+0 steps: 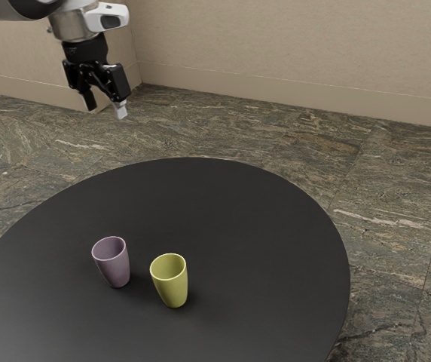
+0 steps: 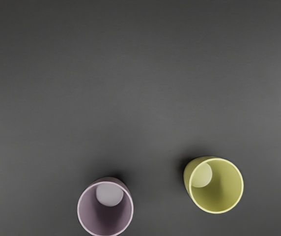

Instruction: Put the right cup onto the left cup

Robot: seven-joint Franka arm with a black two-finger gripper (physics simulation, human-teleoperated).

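With the gripper [image 1: 105, 108] parted and empty, the approach seems in hand, next calling for alignment above the yellow-green cup [image 1: 171, 286] on the exterior view's right.

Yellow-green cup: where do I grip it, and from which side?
Probably best: pinch the wall of the yellow-green cup at the rim, coming straight down with the open gripper, one finger inside, one outside. It stands upright, mouth up, and narrows toward its base. I'd pick the wall facing away from the purple cup, which stands close beside it.
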